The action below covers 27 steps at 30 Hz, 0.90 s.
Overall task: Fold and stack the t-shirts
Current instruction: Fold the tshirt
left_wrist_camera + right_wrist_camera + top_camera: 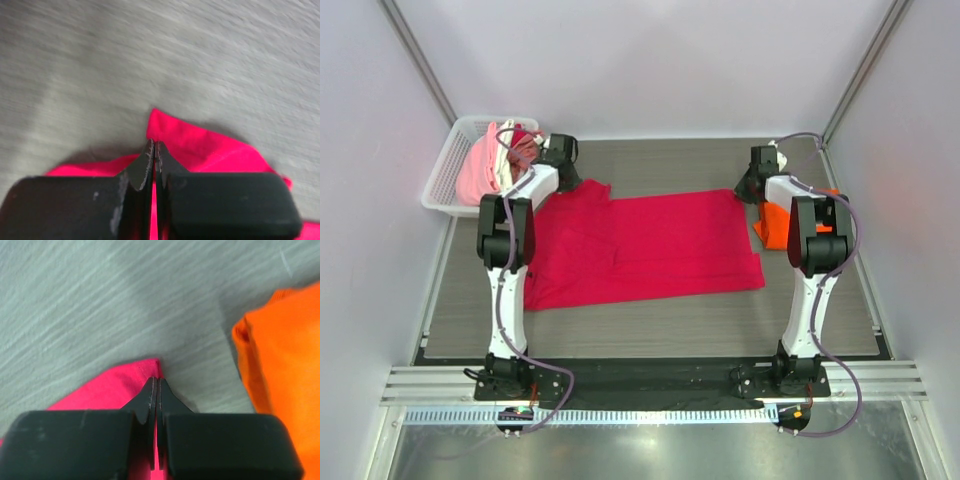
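The left pincer (153, 145) is pressed together on a pointed flap of the crimson t-shirt (200, 145). Red cloth shows in the slit between its fingers, so it reads as a pinch on the fabric and not a bare close. The right pincer (156, 382) does the same at another corner of that shirt, with red visible between its fingers and the corner tip poking out just past them.

From above, the two grips sit at the far left and far right corners of the shirt. It lies partly folded lengthwise across the middle of the table (650, 325), long side running left to right, and the left end looks like the sleeve or shoulder side. Just beside the right pincer lies the orange t-shirt (280, 365), already folded and partly under that arm. At the far left corner of the table, a white basket (440, 180) holds a pink shirt (475, 175) and other bundled cloth.

This looks like the start of a further fold on the crimson shirt. The next move probably calls for both arms to lift together and carry the far edge toward the near edge, evenly matched so the cloth does not skew or slip.
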Available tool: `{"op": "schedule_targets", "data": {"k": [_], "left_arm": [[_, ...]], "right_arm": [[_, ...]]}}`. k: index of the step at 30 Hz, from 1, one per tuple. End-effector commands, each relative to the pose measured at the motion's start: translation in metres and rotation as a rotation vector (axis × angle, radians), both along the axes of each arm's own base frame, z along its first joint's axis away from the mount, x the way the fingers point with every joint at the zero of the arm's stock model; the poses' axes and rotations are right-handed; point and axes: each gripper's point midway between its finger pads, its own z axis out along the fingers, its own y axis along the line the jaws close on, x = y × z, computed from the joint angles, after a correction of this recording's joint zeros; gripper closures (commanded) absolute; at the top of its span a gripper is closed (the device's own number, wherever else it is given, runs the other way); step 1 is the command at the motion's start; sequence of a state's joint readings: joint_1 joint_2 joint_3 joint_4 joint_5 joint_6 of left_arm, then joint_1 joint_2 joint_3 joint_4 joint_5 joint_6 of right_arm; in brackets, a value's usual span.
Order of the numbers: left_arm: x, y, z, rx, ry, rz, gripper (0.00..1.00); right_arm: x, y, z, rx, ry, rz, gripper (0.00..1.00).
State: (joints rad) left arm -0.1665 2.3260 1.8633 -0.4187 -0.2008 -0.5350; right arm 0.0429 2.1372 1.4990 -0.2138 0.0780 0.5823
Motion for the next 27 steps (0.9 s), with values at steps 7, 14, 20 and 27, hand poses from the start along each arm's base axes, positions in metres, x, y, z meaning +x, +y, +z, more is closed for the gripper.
{"op": "schedule_targets", "data": {"k": [7, 14, 20, 27], "left_arm": [[0.003, -0.01, 0.13, 0.109, -0.346, -0.003, 1.0], [-0.025, -0.002, 0.141, 0.113, -0.36, 0.032, 1.0], [-0.047, 0.001, 0.158, 0.106, -0.377, 0.026, 1.0], [-0.082, 0.005, 0.173, 0.124, -0.399, 0.025, 1.0]], "right_arm": [[-0.013, 0.001, 0.043, 0.006, -0.108, 0.009, 0.99], [-0.028, 0.001, 0.062, 0.012, -0.146, 0.006, 0.99], [-0.046, -0.015, 0.082, -0.019, -0.184, -0.066, 0.99], [-0.066, -0.027, 0.096, -0.035, -0.213, -0.12, 0.99]]}}
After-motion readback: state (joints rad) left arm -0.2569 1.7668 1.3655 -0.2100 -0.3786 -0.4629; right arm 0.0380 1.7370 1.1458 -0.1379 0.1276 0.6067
